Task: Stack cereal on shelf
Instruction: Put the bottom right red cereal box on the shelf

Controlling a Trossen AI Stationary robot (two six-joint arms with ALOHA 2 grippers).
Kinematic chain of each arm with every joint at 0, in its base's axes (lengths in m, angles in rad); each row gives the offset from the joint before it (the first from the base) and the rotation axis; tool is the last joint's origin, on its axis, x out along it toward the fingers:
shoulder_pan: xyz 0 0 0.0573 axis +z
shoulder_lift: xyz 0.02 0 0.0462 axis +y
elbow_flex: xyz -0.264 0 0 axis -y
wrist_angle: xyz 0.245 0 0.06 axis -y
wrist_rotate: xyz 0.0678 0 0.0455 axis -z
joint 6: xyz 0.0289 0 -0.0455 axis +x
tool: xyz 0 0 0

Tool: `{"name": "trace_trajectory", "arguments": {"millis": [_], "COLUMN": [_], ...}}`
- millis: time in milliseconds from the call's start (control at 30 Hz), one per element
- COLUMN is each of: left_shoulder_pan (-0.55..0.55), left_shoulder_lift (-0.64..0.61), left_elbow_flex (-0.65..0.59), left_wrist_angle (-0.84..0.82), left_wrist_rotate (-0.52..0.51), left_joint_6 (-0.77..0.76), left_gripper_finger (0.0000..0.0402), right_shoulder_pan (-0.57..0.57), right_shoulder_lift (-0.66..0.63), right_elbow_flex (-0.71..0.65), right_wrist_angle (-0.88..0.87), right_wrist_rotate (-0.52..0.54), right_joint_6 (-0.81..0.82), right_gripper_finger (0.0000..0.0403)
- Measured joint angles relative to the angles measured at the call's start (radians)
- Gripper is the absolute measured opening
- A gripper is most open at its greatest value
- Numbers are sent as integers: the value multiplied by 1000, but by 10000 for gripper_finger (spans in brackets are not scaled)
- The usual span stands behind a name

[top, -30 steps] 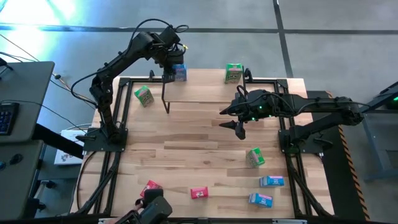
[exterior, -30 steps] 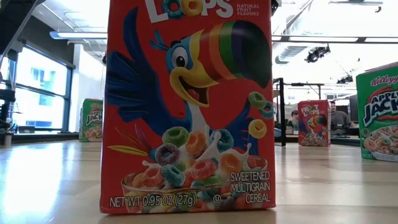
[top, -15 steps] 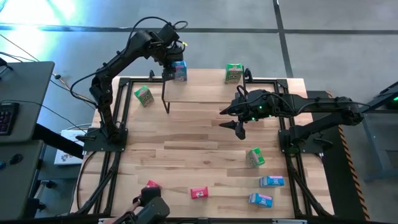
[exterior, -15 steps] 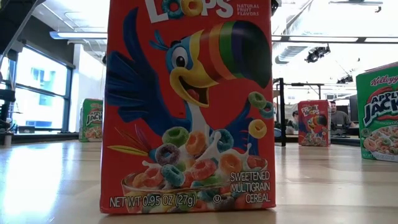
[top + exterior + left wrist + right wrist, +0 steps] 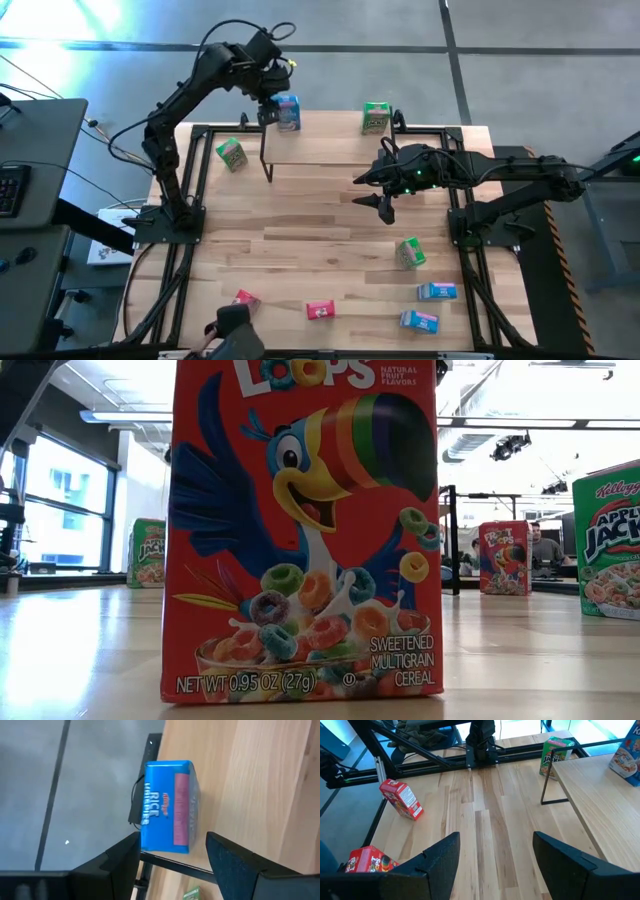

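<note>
Cereal box sitting on the shelf's far left corner

Left gripper is hovering released just left of it, fingers straddling its long axis; right gripper is waiting open, well apart.

A red cereal box fills my low view, top cropped, hiding most of the bench; part of an arm shows at the left edge there.
</note>
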Motion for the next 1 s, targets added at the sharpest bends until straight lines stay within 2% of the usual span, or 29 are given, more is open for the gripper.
{"name": "trace_trajectory", "arguments": {"millis": [400, 1000], "left_shoulder_pan": [-79, -379], "left_shoulder_lift": [-139, -272], "left_elbow_flex": [1, 1], "left_wrist_angle": [1, -89], "left_wrist_rotate": [5, 8], "left_joint_6": [-123, -369], "left_gripper_finger": [216, 216], "right_shoulder_pan": [0, 0], "right_shoulder_lift": [0, 0], "right_elbow_flex": [0, 0], "right_wrist_angle": [0, 0], "right_wrist_rotate": [0, 0], "right_joint_6": [0, 0], "right_gripper_finger": [244, 244]}}
